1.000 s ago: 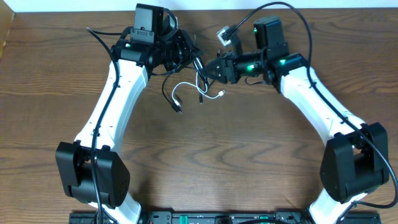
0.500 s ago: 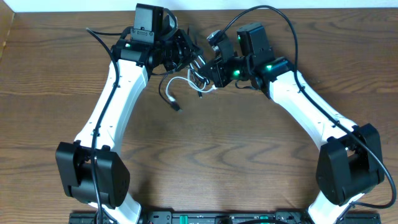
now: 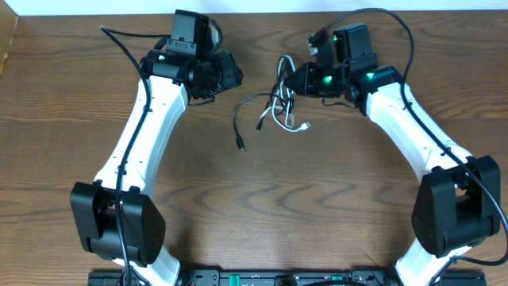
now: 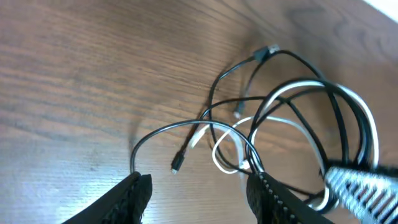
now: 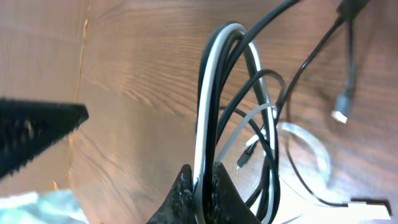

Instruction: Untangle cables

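Near the table's far edge, between the two arms: the cables [image 3: 279, 107] hung as one loose knot from the right pincer, above the table [image 3: 262, 206], with a black free end [image 3: 236, 127] trailing toward the near side.
Right pincer [image 5: 200, 190]: closed tight on the cables, its tips nipping a white cord [image 5: 200, 124] and the black loops that rose beside it out of the grip.
Left pincer [image 4: 199, 202]: jaws apart with nothing between them, high over the wood and to the left of the knot in the overhead view.
Cables against the left pincer: one black arc curved close beside a finger, apparently without touching; the bulk lay ahead and to the right in its wrist view.
Step in hand: by my judgement, the right arm anchored the bundle while the left was free for a fresh grasp; the knot was not yet undone.
Next move calls for: probably the left pincer taking a single strand, best the loose black end, and drawing it away from the right grip without dragging the rest along.
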Controlling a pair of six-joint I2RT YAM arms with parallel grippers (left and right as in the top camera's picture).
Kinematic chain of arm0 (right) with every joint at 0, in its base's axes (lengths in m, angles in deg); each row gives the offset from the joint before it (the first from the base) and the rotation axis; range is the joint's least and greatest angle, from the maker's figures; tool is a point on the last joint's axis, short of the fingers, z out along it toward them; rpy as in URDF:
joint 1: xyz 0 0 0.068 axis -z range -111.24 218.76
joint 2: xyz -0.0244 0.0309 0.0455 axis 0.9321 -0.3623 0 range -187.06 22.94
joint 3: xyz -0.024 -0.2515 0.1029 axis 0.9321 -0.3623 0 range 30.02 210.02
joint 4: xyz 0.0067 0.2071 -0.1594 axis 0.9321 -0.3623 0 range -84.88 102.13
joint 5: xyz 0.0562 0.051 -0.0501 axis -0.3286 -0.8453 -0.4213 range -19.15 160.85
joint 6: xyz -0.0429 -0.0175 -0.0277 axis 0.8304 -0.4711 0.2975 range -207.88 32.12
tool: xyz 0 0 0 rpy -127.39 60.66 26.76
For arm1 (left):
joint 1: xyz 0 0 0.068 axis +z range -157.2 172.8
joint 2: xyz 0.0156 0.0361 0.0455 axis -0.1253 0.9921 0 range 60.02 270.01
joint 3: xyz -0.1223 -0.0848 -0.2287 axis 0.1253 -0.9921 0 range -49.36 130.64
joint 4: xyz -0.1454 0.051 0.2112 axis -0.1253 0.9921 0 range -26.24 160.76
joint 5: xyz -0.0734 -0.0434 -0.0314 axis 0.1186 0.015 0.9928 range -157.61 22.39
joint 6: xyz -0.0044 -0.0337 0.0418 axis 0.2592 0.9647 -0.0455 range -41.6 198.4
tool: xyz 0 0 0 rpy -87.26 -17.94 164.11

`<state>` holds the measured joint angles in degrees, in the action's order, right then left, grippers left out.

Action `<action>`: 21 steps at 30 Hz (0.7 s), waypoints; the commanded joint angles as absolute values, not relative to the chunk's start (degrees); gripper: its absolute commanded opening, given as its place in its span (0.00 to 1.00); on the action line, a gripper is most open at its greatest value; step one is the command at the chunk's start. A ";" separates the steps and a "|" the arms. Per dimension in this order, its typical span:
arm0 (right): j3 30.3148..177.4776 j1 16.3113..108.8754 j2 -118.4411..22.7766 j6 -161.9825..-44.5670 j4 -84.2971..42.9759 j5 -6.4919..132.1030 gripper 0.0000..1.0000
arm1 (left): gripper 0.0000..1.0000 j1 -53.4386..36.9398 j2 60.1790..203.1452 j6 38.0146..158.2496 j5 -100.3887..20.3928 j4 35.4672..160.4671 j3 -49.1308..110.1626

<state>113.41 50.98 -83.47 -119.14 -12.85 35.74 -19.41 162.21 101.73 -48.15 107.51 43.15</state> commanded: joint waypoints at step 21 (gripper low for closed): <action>113.17 60.92 -83.36 -130.75 -9.46 6.99 0.01 | 0.54 -28.54 165.53 81.62 -32.83 99.01 44.61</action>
<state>113.39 60.09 -83.47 -129.98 -9.81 13.99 -27.60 163.39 82.82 -34.27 99.33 43.15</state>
